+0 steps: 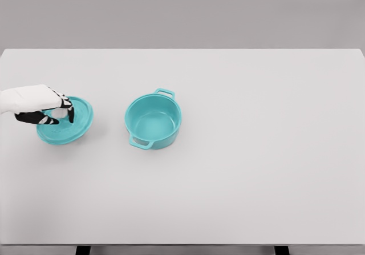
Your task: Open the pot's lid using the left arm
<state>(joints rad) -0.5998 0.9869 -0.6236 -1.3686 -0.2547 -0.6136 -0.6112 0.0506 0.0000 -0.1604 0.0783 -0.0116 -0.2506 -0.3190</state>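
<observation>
A teal pot (pixel 153 121) with two side handles stands uncovered near the middle of the white table (pixel 256 152), and its inside is empty. Its teal lid (pixel 77 124) is to the left of the pot, apart from it, low over or on the table and slightly tilted. My left hand (pixel 59 112) comes in from the left edge and sits over the lid's centre, its black-tipped fingers (pixel 71 114) curled around the pale knob. The hand hides part of the lid's left side. No right arm shows in the head view.
The table runs wide to the right and toward the front edge. Its far edge meets a plain grey wall.
</observation>
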